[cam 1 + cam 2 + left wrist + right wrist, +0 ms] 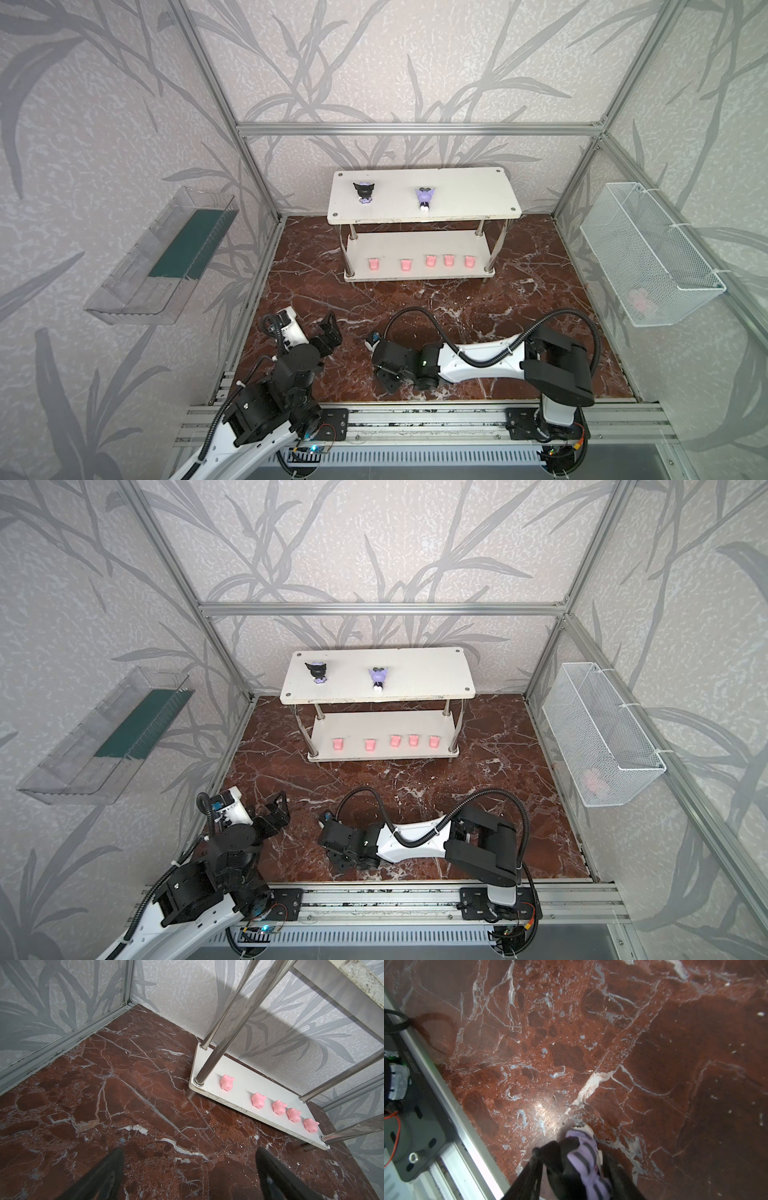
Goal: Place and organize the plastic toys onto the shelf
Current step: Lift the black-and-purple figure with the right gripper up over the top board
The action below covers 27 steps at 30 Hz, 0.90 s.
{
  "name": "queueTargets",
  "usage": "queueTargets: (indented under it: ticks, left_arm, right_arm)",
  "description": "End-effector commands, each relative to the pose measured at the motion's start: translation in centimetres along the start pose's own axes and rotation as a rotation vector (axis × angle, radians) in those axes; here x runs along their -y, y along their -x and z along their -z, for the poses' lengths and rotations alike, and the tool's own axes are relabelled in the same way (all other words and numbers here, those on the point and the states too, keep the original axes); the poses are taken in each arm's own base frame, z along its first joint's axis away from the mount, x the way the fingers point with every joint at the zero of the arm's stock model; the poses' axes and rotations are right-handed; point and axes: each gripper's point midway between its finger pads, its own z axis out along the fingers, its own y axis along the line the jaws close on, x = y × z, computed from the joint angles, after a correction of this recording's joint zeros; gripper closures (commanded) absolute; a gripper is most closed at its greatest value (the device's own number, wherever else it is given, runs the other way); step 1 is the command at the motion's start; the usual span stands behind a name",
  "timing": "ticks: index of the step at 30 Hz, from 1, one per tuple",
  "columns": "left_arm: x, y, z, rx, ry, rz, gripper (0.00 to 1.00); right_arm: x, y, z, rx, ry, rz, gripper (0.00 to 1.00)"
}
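The white two-tier shelf (457, 191) (415, 675) stands at the back of the marble floor. In both top views two black-and-lilac figurines (363, 192) (424, 197) stand on its top board. Several pink piglets (430, 260) (257, 1100) sit in a row on the lower board. My right gripper (573, 1153) (384, 376) hangs low over the floor near the front rail, closing on a third black-and-lilac figurine (583, 1153) that lies between its fingers. My left gripper (189, 1153) (328, 328) is open and empty, at the front left, facing the shelf.
A clear plastic bin (166, 257) hangs on the left wall. A white wire basket (648, 253) hangs on the right wall with something pink inside (642, 299). The aluminium rail (415, 415) with the arm bases runs along the front edge.
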Motion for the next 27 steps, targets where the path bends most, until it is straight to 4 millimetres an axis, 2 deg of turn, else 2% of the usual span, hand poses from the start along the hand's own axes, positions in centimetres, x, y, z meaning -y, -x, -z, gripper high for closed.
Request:
queueTargets:
  ticks: [1,7,11,16,19,22,24,27]
  left_arm:
    - [-0.3,-0.1,-0.2,0.007,0.018,-0.002,0.04]
    - [-0.3,-0.2,-0.2,0.005,0.018,-0.004,0.04]
    - [-0.3,-0.2,-0.2,0.006,0.02,-0.004,0.04]
    - [-0.3,-0.3,-0.3,0.003,0.02,-0.002,0.04]
    - [-0.3,-0.3,-0.3,0.004,0.021,-0.004,0.04]
    - [-0.3,-0.1,-0.2,0.007,0.02,-0.008,0.04]
    - [-0.2,-0.1,-0.2,0.005,0.015,-0.012,0.04]
    - [0.0,-0.1,-0.2,0.004,0.009,-0.021,0.04]
  right_arm:
    - [-0.3,1.5,0.9,0.058,0.024,0.001,0.52]
    - [-0.1,1.5,0.9,0.055,0.024,-0.003,0.56]
    - [0.0,1.8,1.1,0.07,0.028,-0.004,0.66]
    - [0.3,1.7,1.3,0.069,0.029,0.0,0.72]
    - [0.5,2.0,2.0,0.075,0.034,0.011,0.75]
    - [0.7,2.8,4.1,0.09,0.081,0.039,0.79]
    - [1.0,3.6,6.4,0.098,0.128,0.073,0.8]
    - [2.8,4.9,10.6,0.092,0.143,0.112,0.8]
